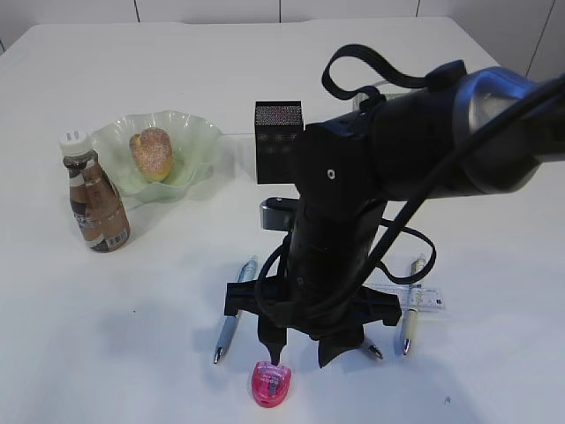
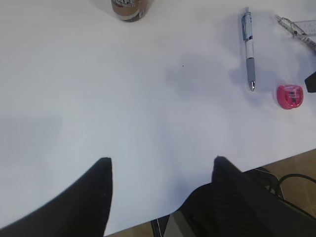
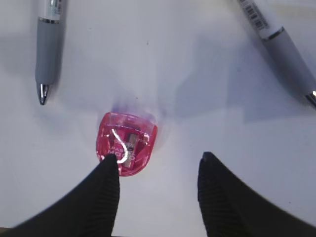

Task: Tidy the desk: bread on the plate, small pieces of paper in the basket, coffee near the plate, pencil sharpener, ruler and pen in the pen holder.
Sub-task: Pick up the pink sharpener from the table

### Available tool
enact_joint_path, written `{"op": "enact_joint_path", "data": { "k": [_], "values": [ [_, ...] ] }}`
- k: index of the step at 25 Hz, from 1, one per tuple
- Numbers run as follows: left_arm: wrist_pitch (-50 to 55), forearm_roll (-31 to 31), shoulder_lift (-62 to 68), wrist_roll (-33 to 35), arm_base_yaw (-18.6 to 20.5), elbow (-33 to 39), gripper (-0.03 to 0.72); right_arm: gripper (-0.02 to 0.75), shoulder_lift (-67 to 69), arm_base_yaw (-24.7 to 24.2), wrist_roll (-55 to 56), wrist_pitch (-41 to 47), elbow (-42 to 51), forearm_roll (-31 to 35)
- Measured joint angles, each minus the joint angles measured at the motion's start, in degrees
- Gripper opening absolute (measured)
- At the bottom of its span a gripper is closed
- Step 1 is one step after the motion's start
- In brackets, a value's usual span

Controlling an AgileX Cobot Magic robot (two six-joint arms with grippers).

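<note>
The pink pencil sharpener (image 1: 272, 385) lies near the desk's (image 1: 177, 353) front edge. My right gripper (image 1: 302, 358) hangs open just above and behind it. In the right wrist view the left fingertip (image 3: 109, 170) overlaps the edge of the pencil sharpener (image 3: 127, 143), which is not between the jaws. One pen (image 1: 234, 309) lies to its left, another pen (image 1: 412, 305) to the right beside the clear ruler (image 1: 430, 299). The bread (image 1: 151, 153) sits on the plate (image 1: 199, 141), with the coffee (image 1: 95, 196) standing next to it. The pen holder (image 1: 278, 132) stands behind my arm. My left gripper (image 2: 160, 160) is open over bare desk. The basket is mostly hidden behind my right arm, and paper is out of view.
The right arm's black body and cables (image 1: 388, 150) fill the middle of the exterior view and hide part of the desk behind. The left wrist view shows the desk's front edge (image 2: 276, 160) close by, with cables below it.
</note>
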Motion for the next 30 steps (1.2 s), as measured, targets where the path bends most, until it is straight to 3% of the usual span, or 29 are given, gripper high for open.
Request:
{"op": "enact_joint_path", "data": {
  "k": [5,19,25,30],
  "values": [
    [0.0,0.2,-0.1,0.0,0.0,0.0,0.447,0.395,1.4,0.0,0.0,0.5,-0.2,0.0],
    [0.1,3.3,-0.1,0.0,0.0,0.0,0.442,0.397,1.4,0.0,1.0,-0.7,-0.2,3.9],
    [0.1,4.6,-0.1,0.0,0.0,0.0,0.442,0.529,2.5,0.0,2.9,-0.7,-0.2,4.3],
    [0.1,4.6,-0.1,0.0,0.0,0.0,0.442,0.554,3.5,0.0,3.1,-1.1,-0.2,4.9]
  ]
}}
